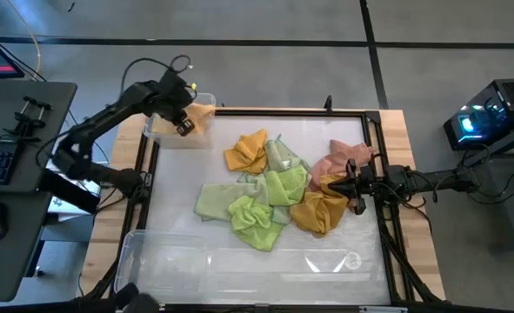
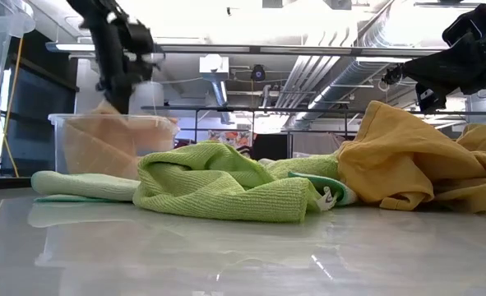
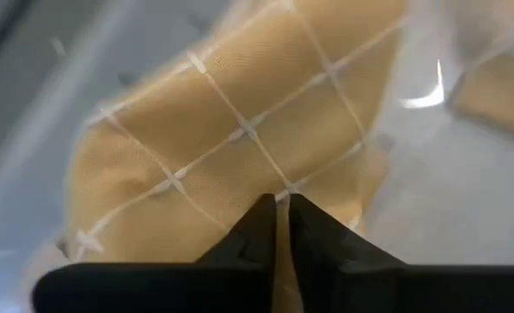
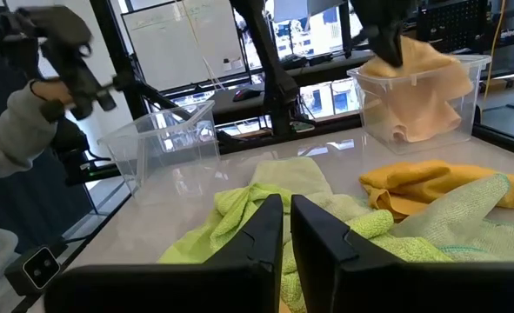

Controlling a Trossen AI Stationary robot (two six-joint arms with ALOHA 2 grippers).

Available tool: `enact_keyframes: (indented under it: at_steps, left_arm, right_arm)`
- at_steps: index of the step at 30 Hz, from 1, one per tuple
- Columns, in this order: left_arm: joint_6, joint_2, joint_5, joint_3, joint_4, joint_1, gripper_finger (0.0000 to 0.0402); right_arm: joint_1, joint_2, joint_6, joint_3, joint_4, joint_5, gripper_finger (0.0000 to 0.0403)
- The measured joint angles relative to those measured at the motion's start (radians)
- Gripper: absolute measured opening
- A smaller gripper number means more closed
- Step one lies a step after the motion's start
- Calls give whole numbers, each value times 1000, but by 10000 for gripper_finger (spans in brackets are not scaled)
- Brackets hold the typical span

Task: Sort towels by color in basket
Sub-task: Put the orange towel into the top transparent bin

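The desk (image 1: 178, 252) is seen from above with a white work surface framed by dark rails. Along its near edge a long clear bin (image 1: 239, 265) is laid, and at the far left corner a smaller clear basket (image 1: 156, 130) is placed. A heap of towels (image 1: 274, 196) is spread across the middle of the desk: lime green and pale green ones are bunched at the centre, a mustard yellow towel (image 1: 248, 152) is set behind them, another mustard towel (image 1: 319, 210) lies to the right, and a salmon pink towel (image 1: 348, 158) is found beyond that. A peach-orange towel (image 4: 417, 83) is lodged in the small basket. The left gripper (image 1: 183, 122) is held over that basket, and its fingers (image 3: 257, 230) are seen pressed almost together with the peach cloth pinched between them. The right gripper (image 1: 354, 184) is poised at the right side of the heap, just above the mustard and pink towels; its fingers (image 4: 261, 230) are closed to a narrow slit, and no cloth is held between them.
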Motion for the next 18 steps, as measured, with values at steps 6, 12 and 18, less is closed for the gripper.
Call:
enact_keyframes:
  at_steps: [6, 12, 18]
  left_arm:
    - [2, 107, -9, 14, -31, 11, 4]
    - [14, 97, -12, 144, -177, -33, 2]
    - [-83, 38, -87, 245, -296, -80, 1]
  right_arm:
    - [0, 0, 0, 0, 0, 0, 22]
    - [0, 0, 0, 0, 0, 0, 22]
    - [0, 0, 0, 0, 0, 0, 22]
